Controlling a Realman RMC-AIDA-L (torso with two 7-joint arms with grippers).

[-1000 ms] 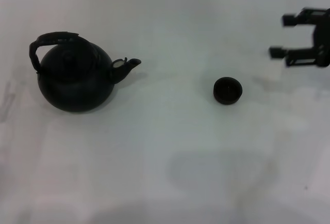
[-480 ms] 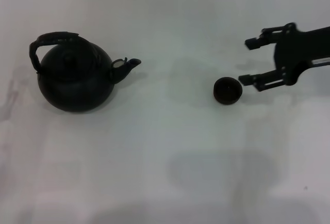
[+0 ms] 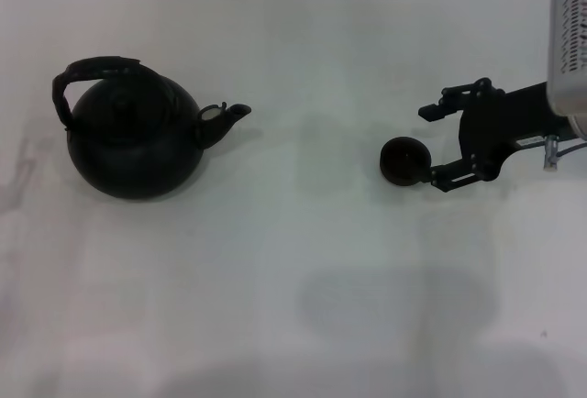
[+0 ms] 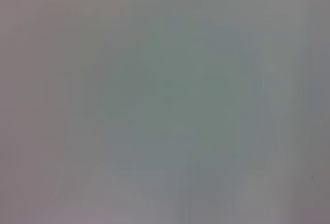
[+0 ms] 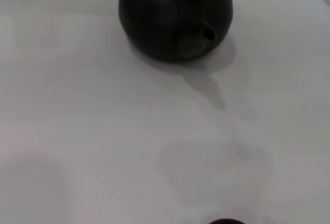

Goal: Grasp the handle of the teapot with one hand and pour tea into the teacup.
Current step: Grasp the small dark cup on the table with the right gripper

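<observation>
The right gripper (image 3: 433, 146) is held spread just right of the teacup (image 3: 404, 160), one fingertip (image 3: 438, 183) close by its rim. The teapot (image 3: 136, 137) is set well to the left on the table (image 3: 293, 279), handle (image 3: 92, 72) arched above, spout toward the cup. The left gripper is not seen.

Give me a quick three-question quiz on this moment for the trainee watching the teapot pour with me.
1. True or false: the right hand is open, one finger on either side of the teacup.
2. The teapot's spout points: A) toward the teacup, B) away from it, C) straight up.
3. Fill in: the handle arches over the teapot's ___.

Key: 1 false, the teacup sits just off the lower fingertip; 2 A; 3 lid. The left hand is not in view.
</observation>
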